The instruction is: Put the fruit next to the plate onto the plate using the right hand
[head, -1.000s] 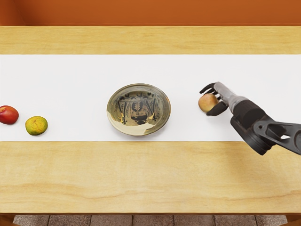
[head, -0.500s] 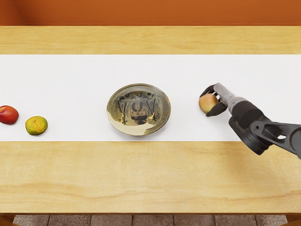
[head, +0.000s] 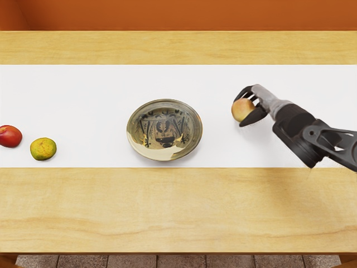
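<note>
A patterned ceramic plate (head: 131, 126) sits mid-desk (head: 167, 212). Well to its right, the robot's right hand (head: 252, 107) grips a round yellow-tan fruit (head: 240, 110), seemingly just off the surface. The lift appears to be the current step, and next comes a leftward carry over the plate's rim before release.

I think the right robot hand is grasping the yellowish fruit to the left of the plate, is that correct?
Not quite: the head view shows the right robot hand grasping the yellowish fruit to the right of the plate, not its left.
</note>
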### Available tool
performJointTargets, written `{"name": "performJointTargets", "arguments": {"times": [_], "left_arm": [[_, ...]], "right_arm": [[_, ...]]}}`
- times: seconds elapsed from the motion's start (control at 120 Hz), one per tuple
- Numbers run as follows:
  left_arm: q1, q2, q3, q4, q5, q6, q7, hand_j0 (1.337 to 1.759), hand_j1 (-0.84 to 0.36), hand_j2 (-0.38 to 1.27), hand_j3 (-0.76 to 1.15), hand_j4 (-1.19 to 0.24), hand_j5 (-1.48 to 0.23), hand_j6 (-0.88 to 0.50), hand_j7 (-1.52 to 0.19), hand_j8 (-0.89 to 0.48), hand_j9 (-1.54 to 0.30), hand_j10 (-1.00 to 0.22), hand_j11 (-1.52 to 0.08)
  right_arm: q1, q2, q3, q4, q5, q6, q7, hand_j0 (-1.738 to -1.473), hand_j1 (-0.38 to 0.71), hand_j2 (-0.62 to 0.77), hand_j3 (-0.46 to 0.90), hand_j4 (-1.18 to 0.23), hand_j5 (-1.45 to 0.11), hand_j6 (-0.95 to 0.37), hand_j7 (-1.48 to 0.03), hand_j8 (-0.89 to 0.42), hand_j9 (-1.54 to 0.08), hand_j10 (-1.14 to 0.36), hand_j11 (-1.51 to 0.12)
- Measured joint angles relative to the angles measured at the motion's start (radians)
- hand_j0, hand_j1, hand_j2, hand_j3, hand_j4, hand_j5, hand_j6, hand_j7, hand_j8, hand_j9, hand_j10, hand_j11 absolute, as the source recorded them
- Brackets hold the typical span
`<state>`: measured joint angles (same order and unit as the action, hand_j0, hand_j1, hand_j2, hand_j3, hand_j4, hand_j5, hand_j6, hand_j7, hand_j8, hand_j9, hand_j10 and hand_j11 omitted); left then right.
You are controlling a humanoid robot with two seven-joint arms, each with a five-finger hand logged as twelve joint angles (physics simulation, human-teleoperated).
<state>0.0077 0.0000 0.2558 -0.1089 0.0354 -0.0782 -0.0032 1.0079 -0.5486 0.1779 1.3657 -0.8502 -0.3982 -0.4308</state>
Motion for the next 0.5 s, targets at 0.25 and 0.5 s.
{"name": "performJointTargets", "arguments": {"times": [0.25,0.5], "left_arm": [[0.000,0.000,0.000,0.000,0.000,0.000,0.000,1.658,0.06,0.05,0.00,-0.24,-0.32,-0.25,-0.32,-0.24,-0.32,-0.24,-0.32],[0.000,0.000,0.000,0.000,0.000,0.000,0.000,1.658,0.05,0.05,0.00,-0.25,-0.32,-0.25,-0.32,-0.25,-0.32,-0.24,-0.32]], "right_arm": [[0.011,-0.014,0.199,0.009,0.079,0.281,0.003,-1.647,0.22,0.15,0.00,-0.46,-1.09,-0.26,-1.07,-0.15,-1.13,-0.45,-1.17],[0.073,0.015,0.261,0.052,0.106,0.451,-0.001,-1.647,0.21,0.13,0.00,-0.46,-1.10,-0.26,-1.07,-0.14,-1.14,-0.46,-1.18]]}}
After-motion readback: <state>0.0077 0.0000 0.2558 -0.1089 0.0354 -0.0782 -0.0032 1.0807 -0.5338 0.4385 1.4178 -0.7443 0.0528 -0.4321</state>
